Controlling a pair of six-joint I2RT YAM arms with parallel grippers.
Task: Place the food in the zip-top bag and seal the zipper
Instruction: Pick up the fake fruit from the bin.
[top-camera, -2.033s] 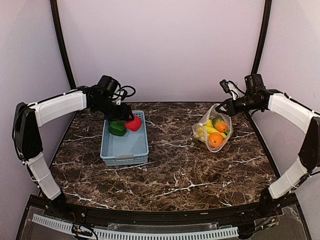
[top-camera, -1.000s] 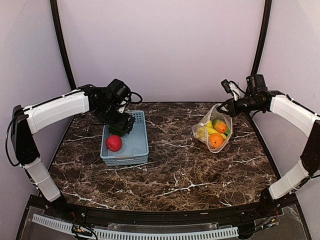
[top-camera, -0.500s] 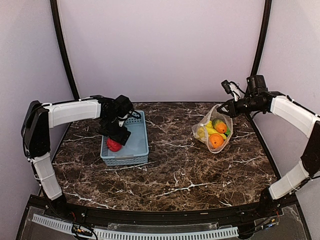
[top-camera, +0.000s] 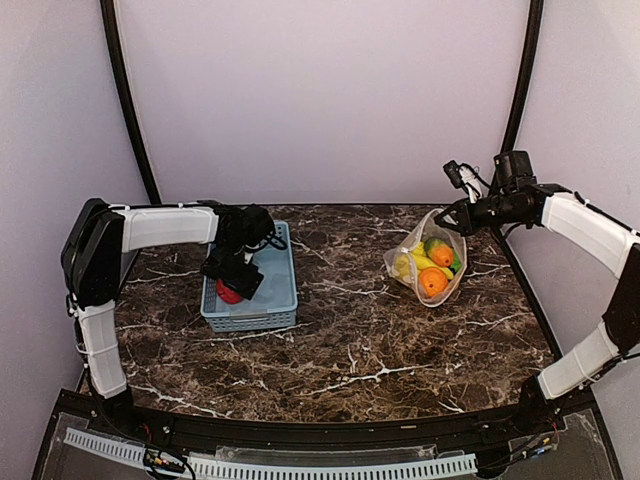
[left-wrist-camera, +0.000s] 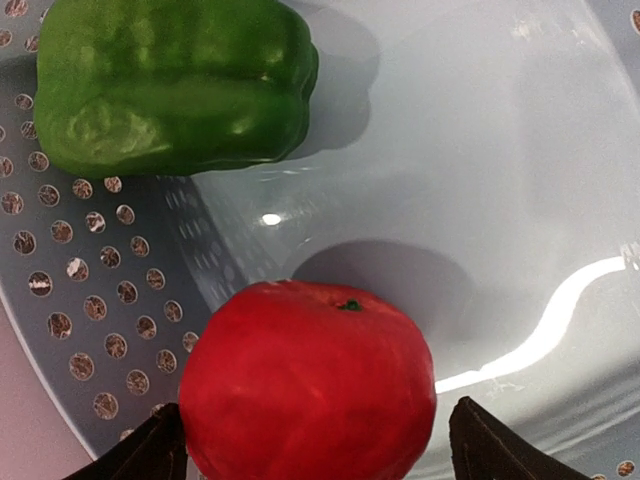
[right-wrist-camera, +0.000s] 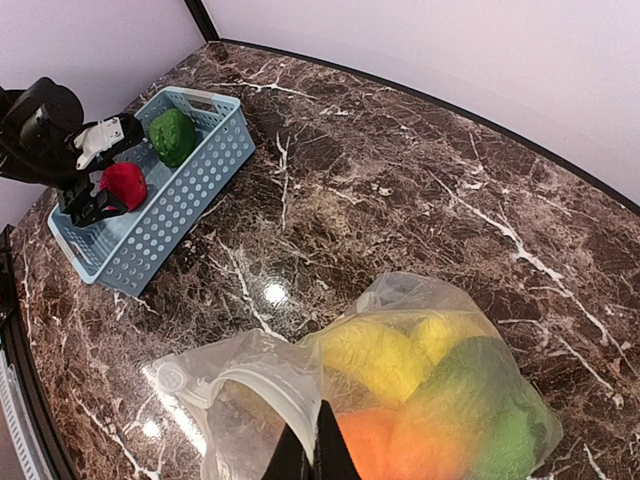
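Note:
A red apple (left-wrist-camera: 310, 385) lies in the near left part of the light-blue basket (top-camera: 275, 300). My left gripper (left-wrist-camera: 320, 455) is lowered over it, open, with one dark fingertip (left-wrist-camera: 150, 455) on each side. A green pepper (left-wrist-camera: 170, 85) lies further back in the basket. At the right, the clear zip-top bag (top-camera: 428, 262) holds an orange (top-camera: 431, 281), yellow pieces (right-wrist-camera: 380, 355) and green pieces (right-wrist-camera: 480, 390). My right gripper (right-wrist-camera: 315, 450) is shut on the bag's mouth edge at the zipper (right-wrist-camera: 266, 376) and holds the mouth up and open.
The basket stands at the table's back left and the bag at the back right, with dark marble tabletop (top-camera: 350, 340) between them. Pale walls close in the back and sides.
My left arm swung from the basket's far end to its near end and came down over the apple, the jaws opening wider. The right arm and bag have not moved.

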